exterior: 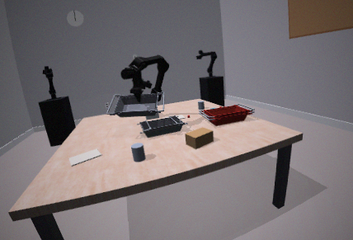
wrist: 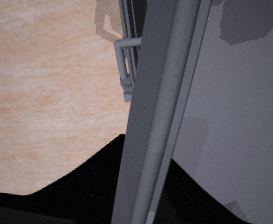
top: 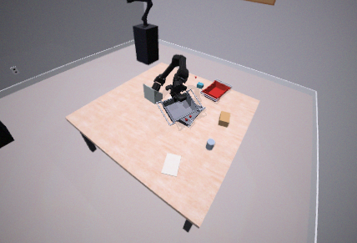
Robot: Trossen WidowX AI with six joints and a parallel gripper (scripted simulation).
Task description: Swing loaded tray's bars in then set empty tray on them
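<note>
My gripper [top: 178, 98] [exterior: 138, 99] [wrist: 134, 145] is shut on the side rim of the empty grey tray [top: 178, 108] [exterior: 132, 113] [wrist: 159, 115]. The tray is held in the air, roughly level, its own wire bars out at its ends. The loaded tray [top: 197, 115] [exterior: 165, 130] stands lower on the table. The held tray overlaps it in the top view but hangs above and behind it in the exterior view. Red blocks [top: 188, 118] show inside. Its bars seem to lie inward across its top near the ends. In the wrist view the held rim hides most of it.
A red tray [top: 216, 89] [exterior: 231, 117] stands to one side. A tan box [top: 224, 118] [exterior: 200, 138], a blue cylinder [top: 210, 144] [exterior: 138, 152], a white sheet [top: 171, 164] [exterior: 85, 157] and a teal block [top: 200, 85] are around. An upright grey panel [top: 151, 93] is beside the arm.
</note>
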